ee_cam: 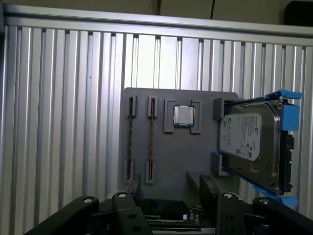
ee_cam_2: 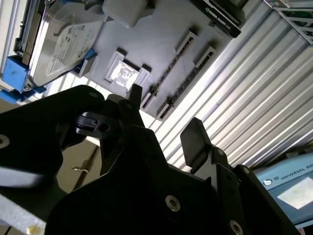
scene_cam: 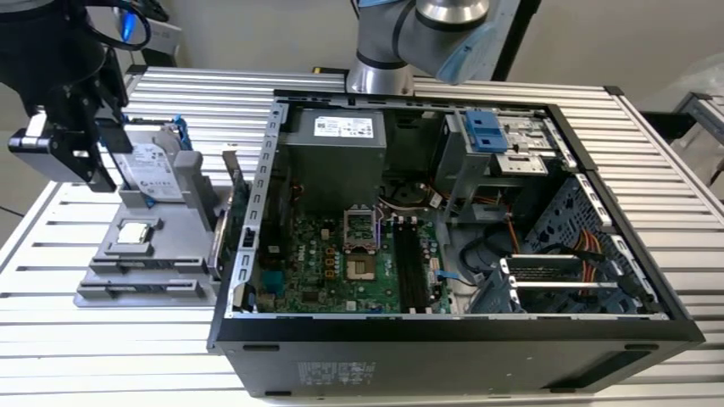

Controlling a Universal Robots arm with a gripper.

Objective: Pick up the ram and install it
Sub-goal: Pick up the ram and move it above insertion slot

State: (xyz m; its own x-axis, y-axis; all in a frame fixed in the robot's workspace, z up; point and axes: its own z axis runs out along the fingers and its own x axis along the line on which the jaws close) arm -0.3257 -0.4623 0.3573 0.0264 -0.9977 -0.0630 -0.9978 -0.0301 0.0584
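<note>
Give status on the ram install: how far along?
Done: nothing yet; the ram sits slotted in the grey holder beside the processor chip. In hand: the hand hovers open and empty over that holder. Left: picking it up and seating it in the open computer case.

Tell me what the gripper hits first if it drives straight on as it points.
Most likely a bare part of the grey holder tray, between the ram sticks and the hard drive, near the processor chip. The gripper is open. Depth is unclear.
</note>
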